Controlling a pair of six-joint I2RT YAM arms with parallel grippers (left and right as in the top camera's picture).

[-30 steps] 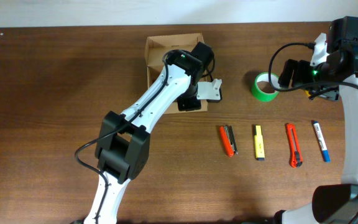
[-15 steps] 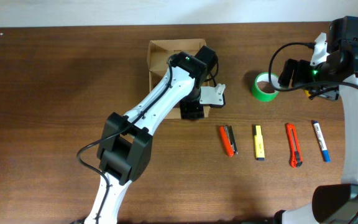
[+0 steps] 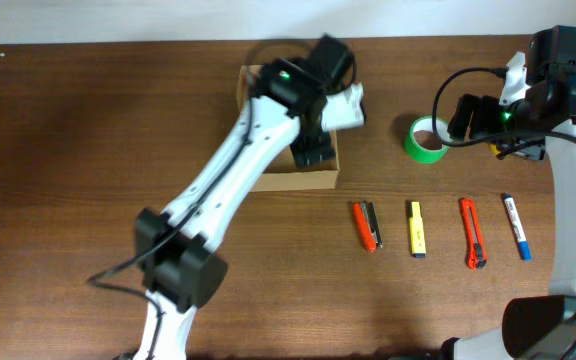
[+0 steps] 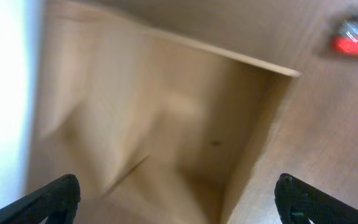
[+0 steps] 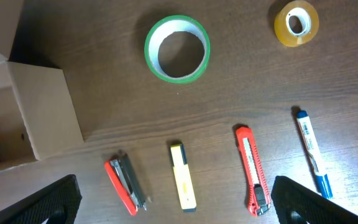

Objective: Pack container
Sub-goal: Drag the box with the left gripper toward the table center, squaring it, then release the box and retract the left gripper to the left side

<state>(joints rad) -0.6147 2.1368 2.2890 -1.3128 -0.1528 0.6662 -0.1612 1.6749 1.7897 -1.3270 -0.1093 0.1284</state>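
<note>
- The container [image 3: 306, 178] sits open on the worktop [image 3: 88, 150] towards its far edge, with most of it hidden under the left arm
- The left end effector [image 4: 178, 202] hangs over the container's open top, fingers wide apart and holding nothing; its wrist view is smeared, so I cannot tell whether anything lies inside
- With that spread, a fingertip could catch a cardboard wall and drag or tip the light container, perhaps towards the far edge
- The red stapler [image 3: 367, 225] and yellow highlighter [image 3: 417, 228] lie just beside each other in a row; a wide approach to one would likely nudge its neighbour out of line
- The green tape roll [image 3: 428, 138] lies flat, so a pinch across its rim may slip and send it skidding; the right arm's cable looping near it could also snag
- The red cutter [image 3: 472, 232] and blue marker [image 3: 515, 226] are thin and low, easy to miss or roll
- The right end effector [image 5: 176, 205] hovers above these items, fingers apart and empty; both arms heading for the container at once risks a clash
</note>
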